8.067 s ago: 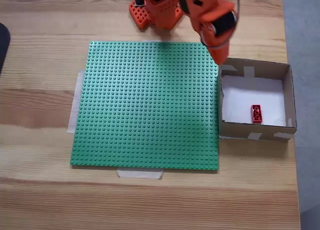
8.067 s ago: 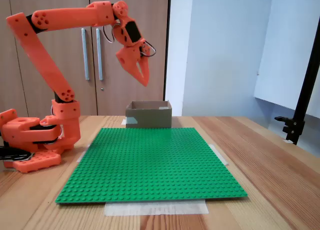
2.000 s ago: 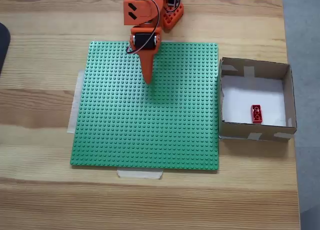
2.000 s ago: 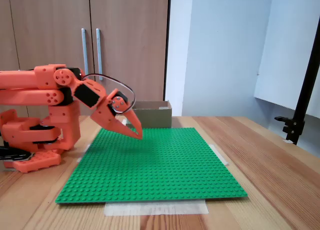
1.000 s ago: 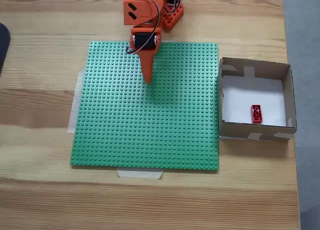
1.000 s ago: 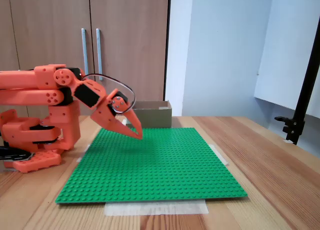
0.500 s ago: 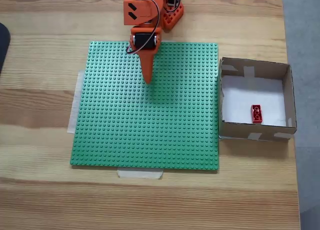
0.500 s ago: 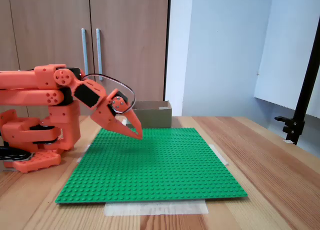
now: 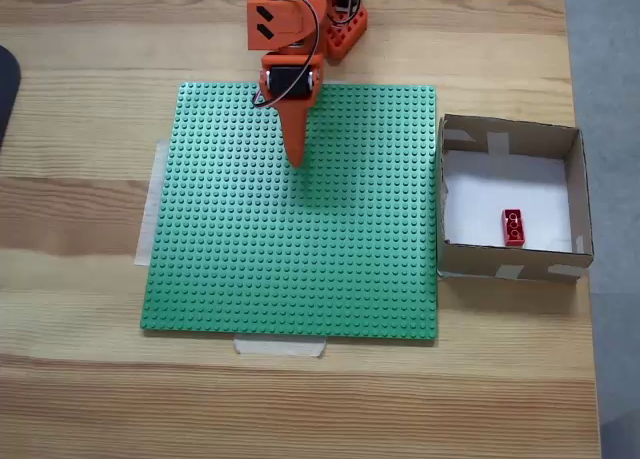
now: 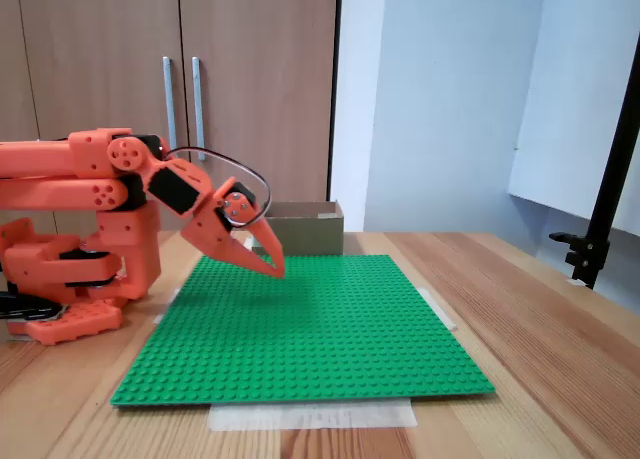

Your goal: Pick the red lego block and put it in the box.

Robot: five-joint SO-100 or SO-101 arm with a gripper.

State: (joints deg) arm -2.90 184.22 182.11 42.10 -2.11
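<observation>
I'm reading this as basically done. Nearest the camera in the low fixed view, the green baseplate point(image 10: 300, 324) is lying bare on the surface point(image 10: 520, 309), taped down w/ nothing on it. Further back, the claw point(image 10: 272, 266) is hanging just above the plate's far part, jaws together, gripping nothing, arm folded low. From above, the red lego block point(image 9: 513, 227) is sitting on the white floor inside the box point(image 9: 510, 136), near the lower wall. Nothing's left to pick, imo.
</observation>
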